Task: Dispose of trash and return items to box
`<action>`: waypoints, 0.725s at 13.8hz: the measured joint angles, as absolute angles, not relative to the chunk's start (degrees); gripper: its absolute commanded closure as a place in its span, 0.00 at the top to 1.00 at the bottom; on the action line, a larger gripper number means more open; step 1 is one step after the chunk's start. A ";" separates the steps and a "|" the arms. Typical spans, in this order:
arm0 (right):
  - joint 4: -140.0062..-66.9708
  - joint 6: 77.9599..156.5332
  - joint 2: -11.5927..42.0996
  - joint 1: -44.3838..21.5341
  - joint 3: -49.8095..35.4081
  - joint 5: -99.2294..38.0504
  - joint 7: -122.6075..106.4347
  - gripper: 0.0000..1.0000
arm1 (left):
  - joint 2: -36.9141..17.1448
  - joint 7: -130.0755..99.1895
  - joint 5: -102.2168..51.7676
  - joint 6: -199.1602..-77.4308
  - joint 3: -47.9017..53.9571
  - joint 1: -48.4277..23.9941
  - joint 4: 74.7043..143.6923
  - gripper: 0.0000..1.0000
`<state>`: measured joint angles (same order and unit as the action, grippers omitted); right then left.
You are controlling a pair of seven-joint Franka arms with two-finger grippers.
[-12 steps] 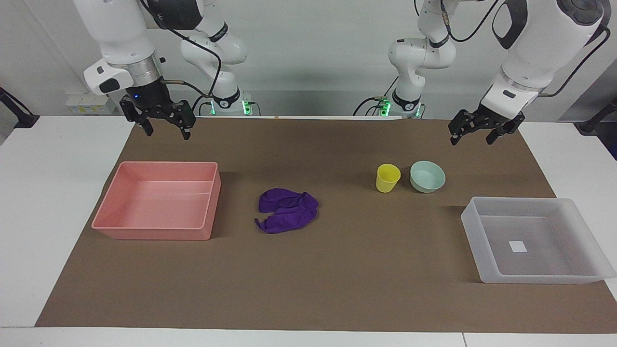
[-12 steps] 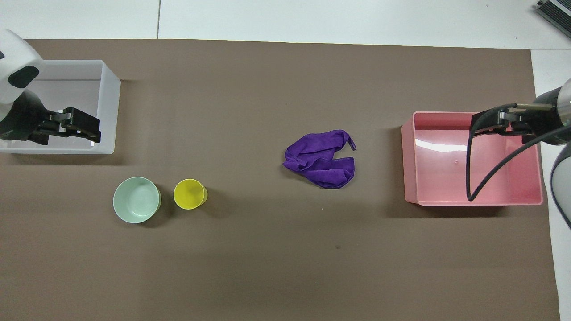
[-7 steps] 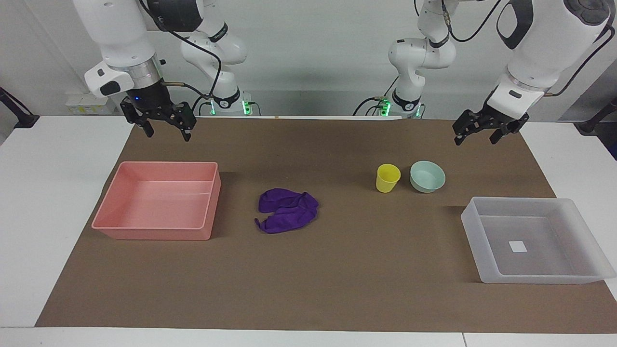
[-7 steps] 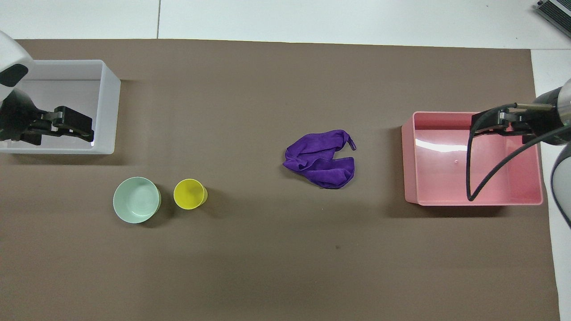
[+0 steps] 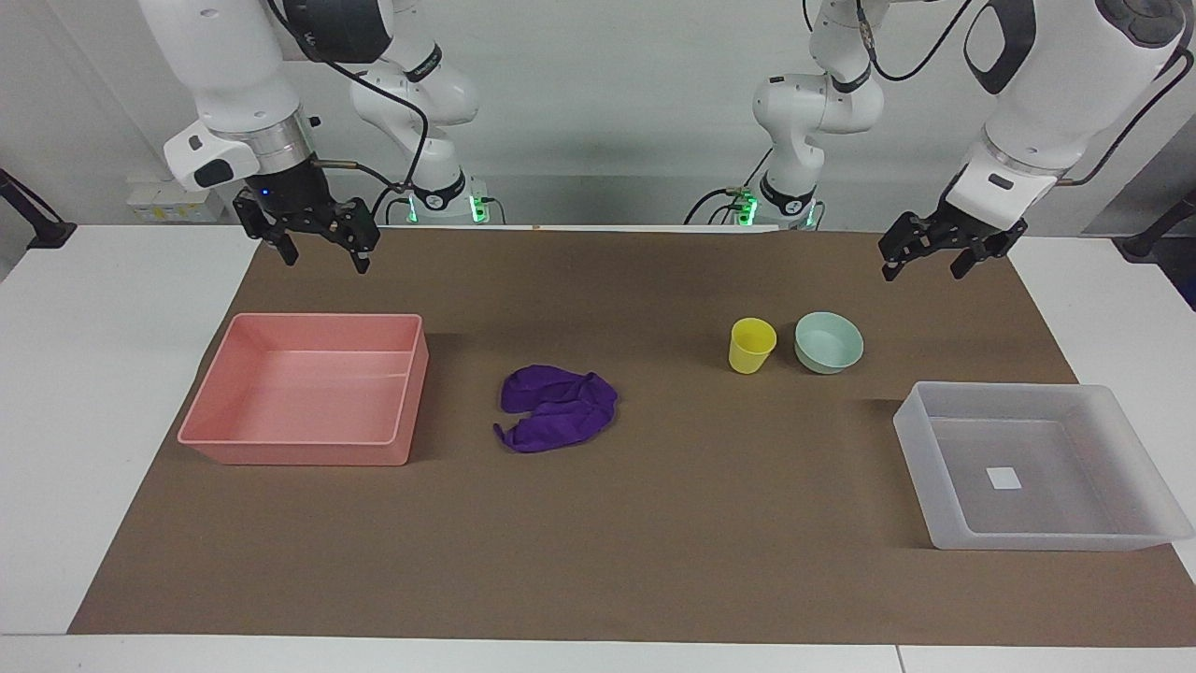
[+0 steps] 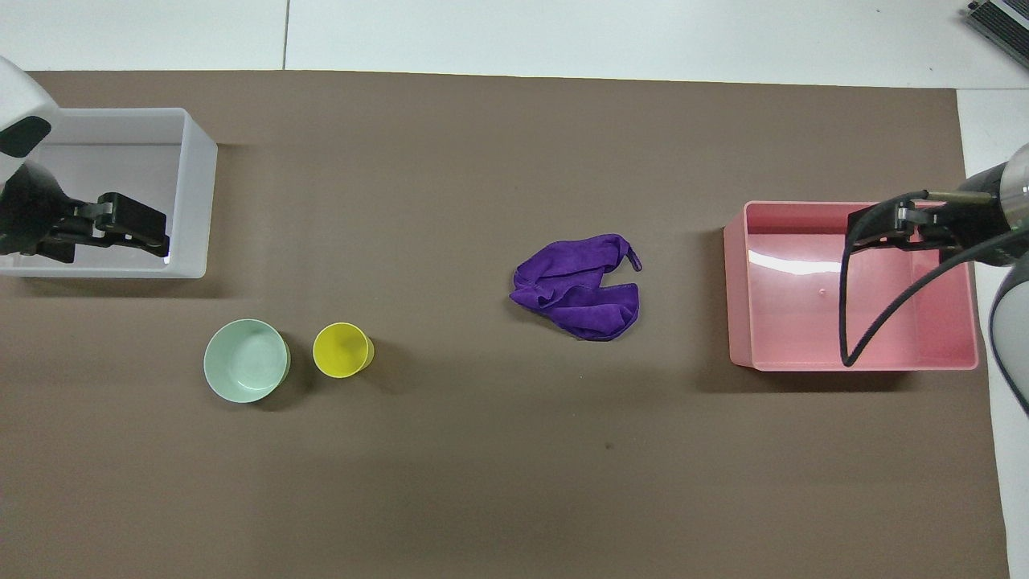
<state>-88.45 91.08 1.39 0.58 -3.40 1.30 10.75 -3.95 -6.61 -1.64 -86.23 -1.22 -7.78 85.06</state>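
Notes taken facing the robots, working across the table from the right arm's end to the left arm's end.

Right gripper [image 5: 322, 248] hung in the air above the brown mat [image 5: 654, 523], well in from its edge nearest the robots. Fingers spread apart, pointing down, nothing between them. In the overhead view its black fingers [image 6: 900, 215] covered part of the pink tray.

Pink tray [image 5: 210, 411] sat on the mat at the right arm's end, opaque, nothing inside it.

Purple rag [image 5: 558, 408] lay crumpled near the middle of the mat, beside the pink tray but apart from it, with bare mat between. Folds irregular, one thin tail poking out. Nothing touched it.

Yellow cup [image 5: 751, 345] stood upright, mouth up, toward the left arm's end and a little nearer the robots than the rag. Mint-green bowl [image 5: 828, 342] stood just beside it toward the left arm's end, upright; could not tell whether the two touched.

Left gripper [image 5: 925, 254] hung in the air over the mat, well in from its edge nearest the robots, pointing down, fingers parted, holding nothing.

Translucent box [image 5: 911, 430] sat at the left arm's end, farther from the robots than cup and bowl, holding only a small white square [image 5: 1004, 479] on its bottom.
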 measured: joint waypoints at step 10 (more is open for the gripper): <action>-95.96 102.64 1.87 -4.68 -3.66 1.23 18.17 1.00 | -3.94 -6.59 -2.26 -80.74 -1.48 -7.37 85.35 1.00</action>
<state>-95.96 102.64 1.87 -4.68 -3.66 1.23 18.17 -3.94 -6.59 -2.26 -80.74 -1.48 -7.37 85.35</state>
